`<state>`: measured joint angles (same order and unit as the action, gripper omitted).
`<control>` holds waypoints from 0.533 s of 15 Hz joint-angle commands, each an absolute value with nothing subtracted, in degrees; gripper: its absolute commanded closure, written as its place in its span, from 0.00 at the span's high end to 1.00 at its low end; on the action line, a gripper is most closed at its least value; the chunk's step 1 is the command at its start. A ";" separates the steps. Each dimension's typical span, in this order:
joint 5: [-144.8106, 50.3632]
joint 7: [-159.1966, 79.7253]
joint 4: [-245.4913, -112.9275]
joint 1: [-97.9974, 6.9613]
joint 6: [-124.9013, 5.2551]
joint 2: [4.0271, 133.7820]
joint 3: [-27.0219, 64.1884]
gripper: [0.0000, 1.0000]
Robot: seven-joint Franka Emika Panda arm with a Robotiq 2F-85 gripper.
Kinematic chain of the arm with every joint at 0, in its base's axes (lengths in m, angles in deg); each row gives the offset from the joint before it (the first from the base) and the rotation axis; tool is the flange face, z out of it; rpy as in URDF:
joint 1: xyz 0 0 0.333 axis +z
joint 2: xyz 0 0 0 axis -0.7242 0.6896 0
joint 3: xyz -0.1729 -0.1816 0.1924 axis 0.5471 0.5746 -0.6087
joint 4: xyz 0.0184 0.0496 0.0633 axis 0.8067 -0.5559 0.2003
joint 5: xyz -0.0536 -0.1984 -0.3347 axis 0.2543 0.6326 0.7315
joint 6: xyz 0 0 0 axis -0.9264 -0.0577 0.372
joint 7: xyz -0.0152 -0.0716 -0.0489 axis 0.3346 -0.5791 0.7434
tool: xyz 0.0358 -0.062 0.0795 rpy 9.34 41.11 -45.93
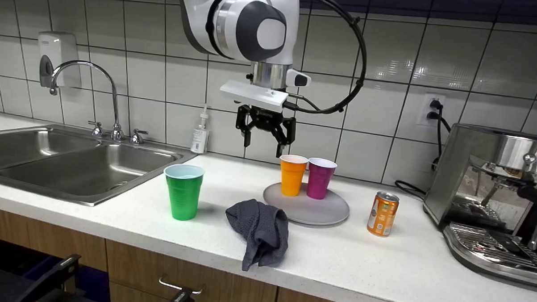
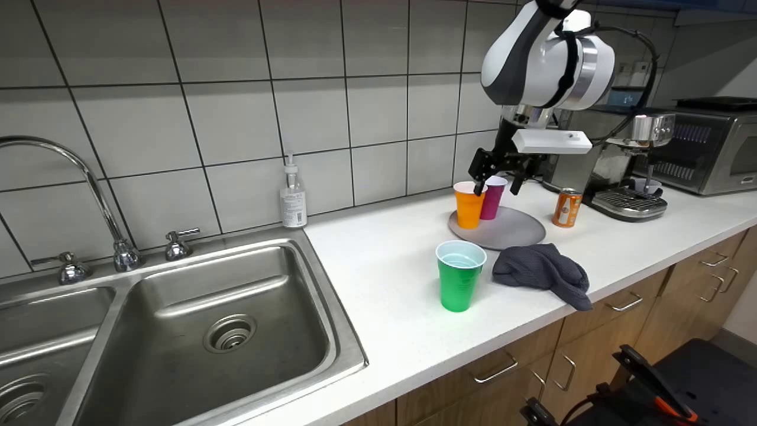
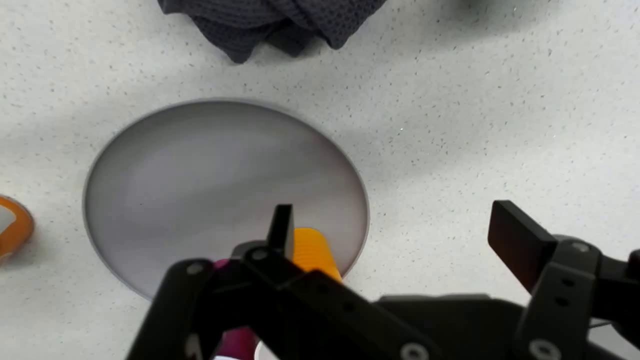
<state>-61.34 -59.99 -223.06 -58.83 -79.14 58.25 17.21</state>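
"Wrist view: where is the tapered orange plastic cup (image 3: pixel 312 251) shown?"

"Partly hidden by the claw (image 3: pixel 393 215), which is spread wide. In an exterior view: just below one fingertip (image 1: pixel 279 152), on the round grey plate (image 1: pixel 311 212)."

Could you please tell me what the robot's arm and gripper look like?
The arm is white with rounded dark grey joint covers and a silvery wrist. A thick black cable loops beside it, and a flat white bar sits at the wrist. The gripper is black with two jointed fingers, blocky tips and round bolt heads.
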 commanded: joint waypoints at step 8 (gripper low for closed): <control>-62.81 -65.21 -233.06 -53.47 -77.09 48.67 17.98 1.00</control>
<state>-61.41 -62.30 -230.39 -55.06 -79.03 52.36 17.34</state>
